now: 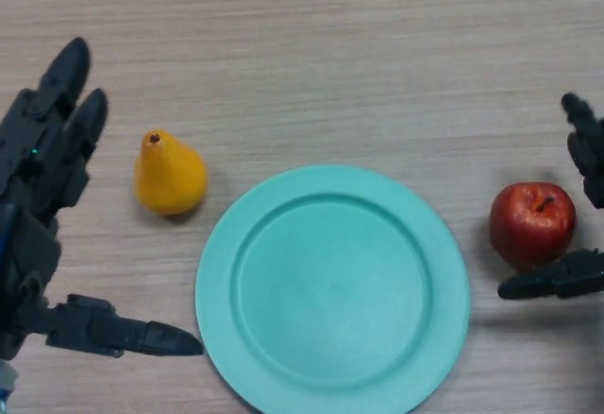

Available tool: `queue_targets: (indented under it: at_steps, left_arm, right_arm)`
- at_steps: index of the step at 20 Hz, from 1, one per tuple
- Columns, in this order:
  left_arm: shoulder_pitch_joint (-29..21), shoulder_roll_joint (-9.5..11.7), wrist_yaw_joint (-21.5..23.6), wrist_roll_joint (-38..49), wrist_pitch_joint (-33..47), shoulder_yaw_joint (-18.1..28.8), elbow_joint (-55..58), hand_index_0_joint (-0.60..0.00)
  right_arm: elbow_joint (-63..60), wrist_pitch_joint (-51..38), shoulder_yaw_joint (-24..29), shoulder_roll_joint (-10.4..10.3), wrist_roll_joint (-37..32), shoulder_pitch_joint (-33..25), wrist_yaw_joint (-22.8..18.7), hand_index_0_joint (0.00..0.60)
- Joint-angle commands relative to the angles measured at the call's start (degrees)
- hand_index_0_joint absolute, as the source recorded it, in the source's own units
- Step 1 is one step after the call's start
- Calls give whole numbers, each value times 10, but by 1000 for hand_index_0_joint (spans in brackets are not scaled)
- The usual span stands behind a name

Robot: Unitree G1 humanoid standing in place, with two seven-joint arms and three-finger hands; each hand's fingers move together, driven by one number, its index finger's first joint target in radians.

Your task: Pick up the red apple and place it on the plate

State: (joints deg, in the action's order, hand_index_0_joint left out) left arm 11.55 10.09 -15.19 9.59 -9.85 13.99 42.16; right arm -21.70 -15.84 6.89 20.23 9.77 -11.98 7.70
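A red apple (532,223) sits upright on the wooden table, just right of a round teal plate (332,289). The plate holds nothing. My right hand (587,155) is at the right edge, open, with fingers behind the apple and the thumb (555,280) in front of it, bracketing the apple without closing on it. My left hand (42,164) is open at the far left, fingers straight and thumb (123,331) pointing toward the plate.
A yellow pear (168,175) stands left of the plate, between it and my left hand. The wooden table (330,56) stretches away behind the plate.
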Motion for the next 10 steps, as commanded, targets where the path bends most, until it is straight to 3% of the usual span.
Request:
queue_targets:
  at_steps: [1,4,6,9,10]
  left_arm:
    - [-4,9,-2,9,90,26,37,0]
    - [9,8,11,11,112,36,36,0]
    - [17,8,11,12,113,41,38,0]
    - [22,8,15,13,115,41,38,0]
    - [23,8,16,12,120,40,36,0]
  right_arm:
    - [29,-99,26,27,-13,-25,-26,199]
    - [-8,-126,16,40,99,-29,-70,599]
    - [41,-100,17,30,80,-23,-59,600]
    - [231,42,5,-17,-53,22,14,600]
    - [284,76,-5,-30,-67,36,15,600]
